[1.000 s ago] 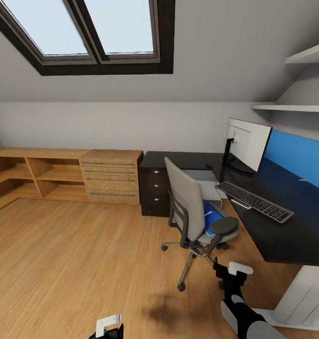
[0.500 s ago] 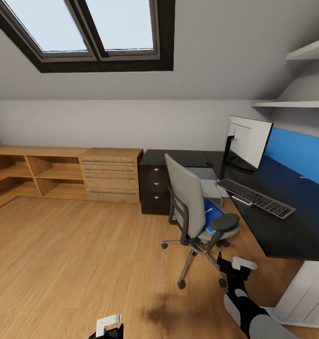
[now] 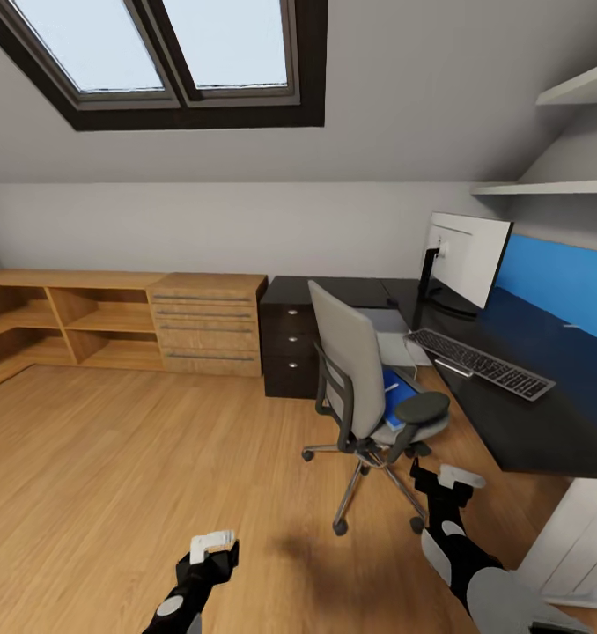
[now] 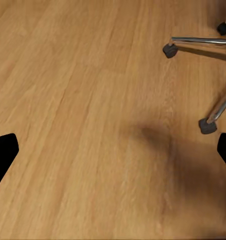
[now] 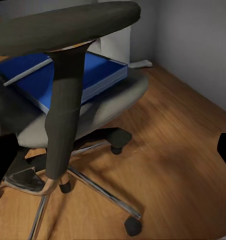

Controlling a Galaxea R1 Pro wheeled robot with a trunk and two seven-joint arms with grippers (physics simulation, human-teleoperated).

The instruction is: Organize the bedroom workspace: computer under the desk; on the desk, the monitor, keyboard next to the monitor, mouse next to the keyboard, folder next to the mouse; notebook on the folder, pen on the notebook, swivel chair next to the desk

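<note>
Left claw (image 3: 212,548) higher (open)

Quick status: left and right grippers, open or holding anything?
Left gripper: open, empty, over bare floor.
Right gripper: open, empty, near the chair, not touching it.

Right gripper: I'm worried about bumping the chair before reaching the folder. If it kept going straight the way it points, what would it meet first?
Probably the swivel chair's near armrest post, which stands ahead of the right gripper, before the folder on the seat. Depth is uncertain.
</note>
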